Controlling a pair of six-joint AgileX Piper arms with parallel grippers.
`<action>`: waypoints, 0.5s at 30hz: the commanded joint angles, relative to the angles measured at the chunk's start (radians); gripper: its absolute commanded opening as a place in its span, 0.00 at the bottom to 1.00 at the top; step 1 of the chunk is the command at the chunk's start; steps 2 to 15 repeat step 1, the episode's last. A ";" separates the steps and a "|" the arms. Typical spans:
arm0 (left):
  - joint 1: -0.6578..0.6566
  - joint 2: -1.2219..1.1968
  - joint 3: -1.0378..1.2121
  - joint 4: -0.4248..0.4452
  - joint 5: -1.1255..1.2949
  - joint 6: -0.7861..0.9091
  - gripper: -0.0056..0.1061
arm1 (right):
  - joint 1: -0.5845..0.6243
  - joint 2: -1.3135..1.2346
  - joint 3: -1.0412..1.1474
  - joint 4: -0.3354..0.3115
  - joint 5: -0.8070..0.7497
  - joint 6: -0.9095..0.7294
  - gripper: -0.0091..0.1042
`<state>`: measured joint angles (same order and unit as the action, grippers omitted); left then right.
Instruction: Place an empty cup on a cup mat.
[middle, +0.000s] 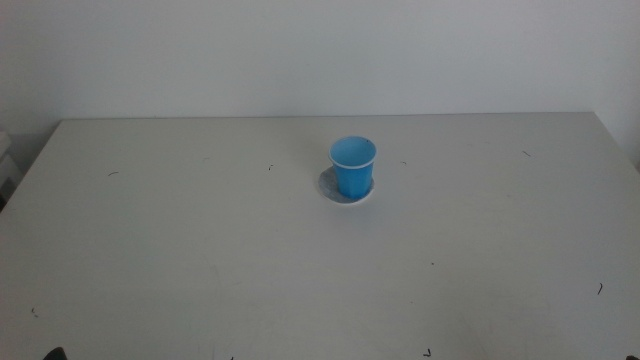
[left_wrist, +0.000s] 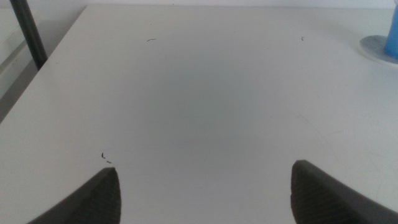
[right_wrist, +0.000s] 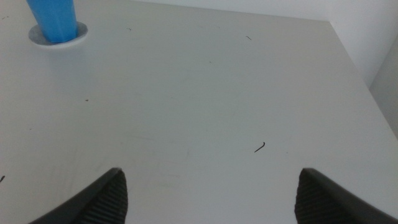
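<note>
The blue cup (middle: 353, 166) stands upright on the round grey cup mat (middle: 331, 184) near the middle of the table, a little to the back. The cup is empty. Its edge shows in the left wrist view (left_wrist: 392, 34) with the mat (left_wrist: 376, 48) under it, and in the right wrist view the cup (right_wrist: 55, 20) stands on the mat (right_wrist: 78, 36). My left gripper (left_wrist: 205, 190) is open and empty, low over the near left table. My right gripper (right_wrist: 208, 196) is open and empty over the near right table. Both are far from the cup.
The white table (middle: 200, 250) has small dark specks. Its left edge and a dark post (left_wrist: 28, 31) show in the left wrist view. Its right edge (right_wrist: 364, 74) shows in the right wrist view. A white wall stands behind.
</note>
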<state>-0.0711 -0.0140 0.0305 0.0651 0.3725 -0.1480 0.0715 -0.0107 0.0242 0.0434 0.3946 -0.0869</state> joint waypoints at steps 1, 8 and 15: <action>0.001 -0.004 -0.006 0.000 -0.067 -0.011 0.99 | -0.006 -0.026 -0.002 -0.006 -0.075 -0.009 0.81; 0.001 -0.004 -0.006 0.000 -0.067 -0.011 0.99 | -0.006 -0.026 -0.002 -0.006 -0.075 -0.009 0.81; 0.001 -0.004 -0.006 0.000 -0.067 -0.011 0.99 | -0.006 -0.026 -0.002 -0.006 -0.075 -0.009 0.81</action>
